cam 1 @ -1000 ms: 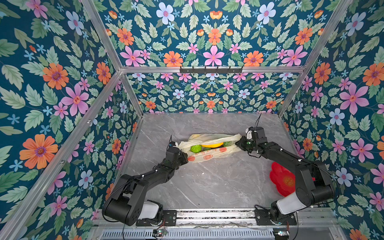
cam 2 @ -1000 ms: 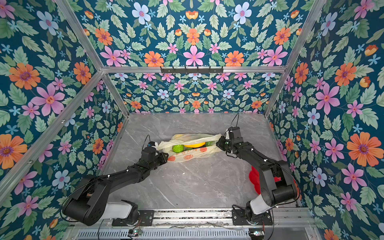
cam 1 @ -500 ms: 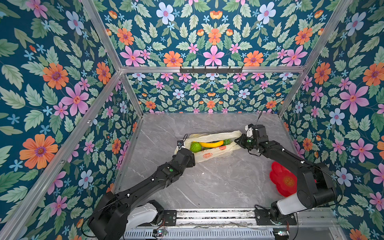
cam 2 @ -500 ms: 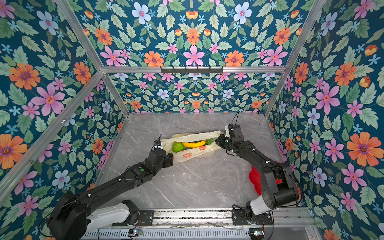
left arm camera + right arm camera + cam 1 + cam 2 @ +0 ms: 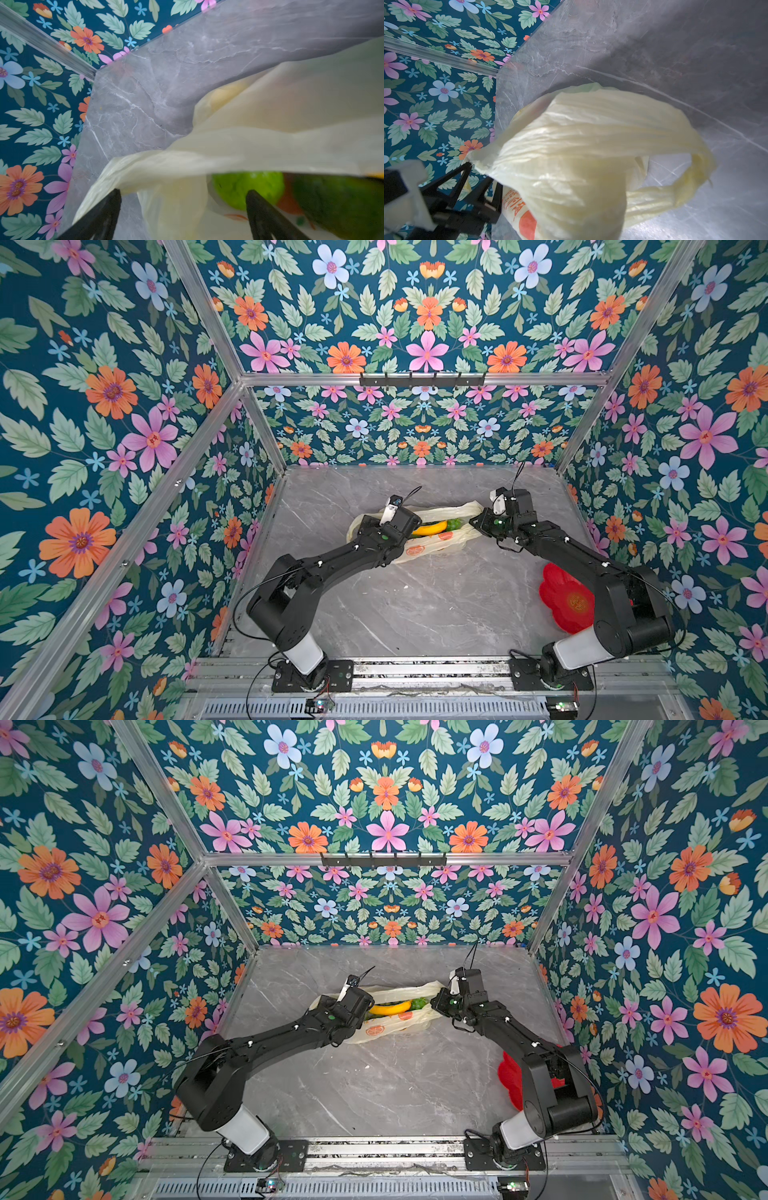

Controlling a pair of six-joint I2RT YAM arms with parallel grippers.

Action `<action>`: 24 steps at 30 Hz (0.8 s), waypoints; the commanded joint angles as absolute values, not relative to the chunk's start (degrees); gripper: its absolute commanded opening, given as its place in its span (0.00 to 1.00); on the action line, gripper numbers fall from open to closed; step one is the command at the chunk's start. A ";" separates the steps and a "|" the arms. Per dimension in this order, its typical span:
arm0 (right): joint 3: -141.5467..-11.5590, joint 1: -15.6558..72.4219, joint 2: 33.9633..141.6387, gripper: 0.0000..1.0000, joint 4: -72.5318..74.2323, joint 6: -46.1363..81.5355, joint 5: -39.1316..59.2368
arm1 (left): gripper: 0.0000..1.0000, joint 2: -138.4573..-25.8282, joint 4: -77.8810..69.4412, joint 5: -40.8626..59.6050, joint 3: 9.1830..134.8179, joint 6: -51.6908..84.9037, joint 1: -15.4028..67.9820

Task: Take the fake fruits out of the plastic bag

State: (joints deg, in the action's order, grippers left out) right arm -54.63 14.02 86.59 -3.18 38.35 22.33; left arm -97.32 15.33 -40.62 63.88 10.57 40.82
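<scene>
The pale-yellow plastic bag (image 5: 440, 543) (image 5: 399, 1027) lies at the middle back of the table. Through its mouth show fake fruits: a yellow banana (image 5: 430, 527) (image 5: 390, 1007) and a green fruit (image 5: 454, 524). My left gripper (image 5: 405, 526) (image 5: 182, 197) hovers open over the bag's left end. A bag fold lies between its fingers, and a lime-green fruit (image 5: 247, 187) sits at one fingertip (image 5: 257, 205), beside a dark green fruit (image 5: 342, 207). My right gripper (image 5: 478, 523) (image 5: 436, 1004) is shut on the bag's right end. Its jaws show in the right wrist view.
A red flower-shaped dish (image 5: 561, 601) (image 5: 509, 1077) lies at the right, partly under the right arm. Floral walls enclose the grey marble table (image 5: 415, 605) on three sides. A black hook rail (image 5: 422, 379) hangs on the back frame.
My left gripper has risen over the bag's left end and has opened wide, now covering the lime-green fruit from above. The right arm has stayed put.
</scene>
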 commanded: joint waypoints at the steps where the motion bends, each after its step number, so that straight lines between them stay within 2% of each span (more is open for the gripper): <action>1: -54.43 14.09 86.70 0.00 -2.47 37.79 23.21 | 0.91 -101.56 13.58 -42.86 66.58 8.09 38.76; 5: -54.55 14.08 87.18 0.00 -2.24 37.62 23.13 | 0.77 -107.09 12.09 -36.00 70.55 8.54 35.11; 6: -54.49 14.11 87.32 0.00 -2.27 37.48 22.90 | 0.71 -107.84 11.24 -33.77 71.06 8.82 34.16; 10: -55.37 14.06 88.34 0.00 -3.10 36.54 21.61 | 0.32 -107.24 7.50 -25.84 70.45 11.31 29.49; 12: -55.98 13.82 89.18 0.00 -3.64 35.78 20.93 | 0.17 -105.29 4.64 -20.58 68.72 13.07 26.43; 14: -56.72 13.43 90.05 0.00 -3.95 35.10 20.78 | 0.07 -103.54 1.58 -14.93 66.83 15.06 23.13; 16: -57.66 13.14 91.14 0.00 -3.76 34.27 21.44 | 0.00 -103.09 0.07 -8.43 66.53 17.51 19.47; 19: -60.03 13.09 93.04 0.00 -4.21 33.17 22.16 | 0.00 -104.32 -1.49 -0.47 67.87 20.07 16.32; 24: -65.04 13.18 98.45 0.00 -5.02 32.61 24.24 | 0.00 -108.41 2.17 2.56 75.28 18.97 18.13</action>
